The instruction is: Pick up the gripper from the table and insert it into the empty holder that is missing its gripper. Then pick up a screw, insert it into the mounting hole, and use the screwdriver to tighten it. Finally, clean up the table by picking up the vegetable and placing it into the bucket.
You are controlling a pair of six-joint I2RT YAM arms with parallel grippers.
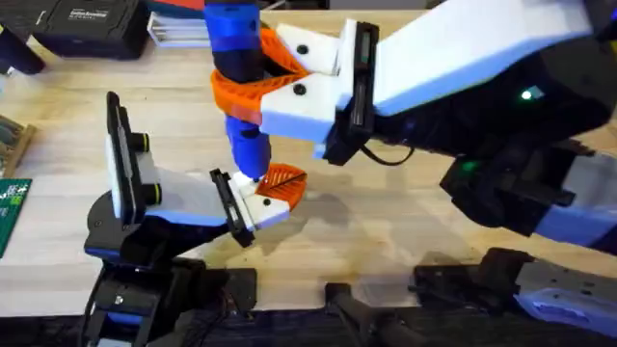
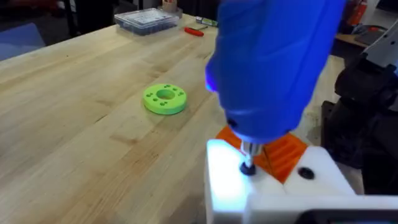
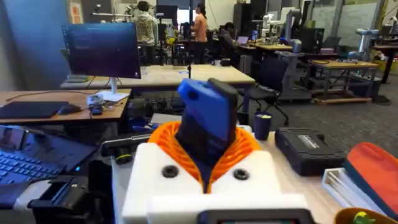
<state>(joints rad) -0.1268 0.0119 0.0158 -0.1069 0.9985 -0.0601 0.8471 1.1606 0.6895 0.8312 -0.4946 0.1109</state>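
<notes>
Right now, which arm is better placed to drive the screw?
Right. Its gripper holds the screwdriver upright, the tip on the screw in the white holder. The left gripper carries that holder.

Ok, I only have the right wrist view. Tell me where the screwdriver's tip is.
Observer: The screwdriver stands upright, its tip on a screw in the white holder.
Operator: Report what sits beside that screw.
Observer: The orange ribbed part, touching the holder.
Operator: Name anything else nearby.
Observer: A green disc lies flat on the table, apart from the holder.
</notes>
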